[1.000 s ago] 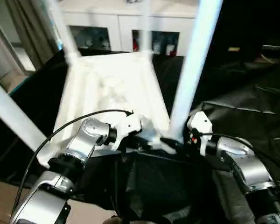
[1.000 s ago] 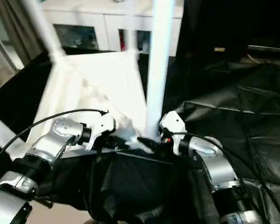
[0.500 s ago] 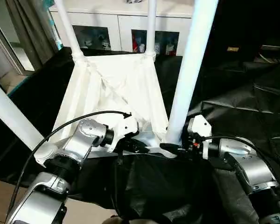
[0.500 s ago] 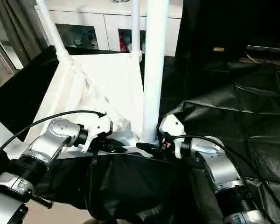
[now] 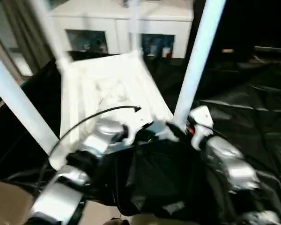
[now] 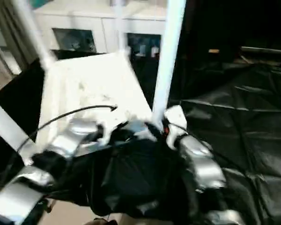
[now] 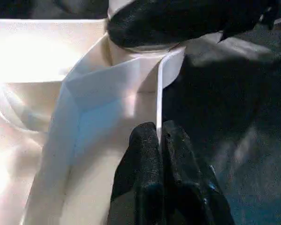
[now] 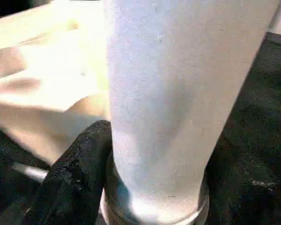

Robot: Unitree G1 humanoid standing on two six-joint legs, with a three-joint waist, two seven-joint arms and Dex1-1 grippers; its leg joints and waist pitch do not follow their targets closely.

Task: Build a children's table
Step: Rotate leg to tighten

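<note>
The white tabletop (image 5: 107,89) lies upside down and tilted, its ribbed underside facing me. All its legs stand up from the corner sockets: the near right leg (image 5: 194,61), the near left leg (image 5: 18,103) and two far legs (image 5: 49,33). My left gripper (image 5: 147,129) is shut on the thin rim of the tabletop's near edge, and its fingers (image 7: 145,159) pinch the rim in the left wrist view. My right gripper (image 5: 175,129) clasps the base of the near right leg (image 8: 168,93), with one finger (image 8: 79,173) pressed against it.
Black cloth (image 5: 253,103) covers the ground on the right and hangs below the table's near edge. White cabinets with glass fronts (image 5: 107,28) stand behind. A curtain (image 5: 16,28) hangs at the far left, above bare beige floor (image 5: 9,206).
The table's near edge has shifted a little with both grippers on it, and the tabletop has swung left. The whole view has shifted too. Neither grip has changed.
</note>
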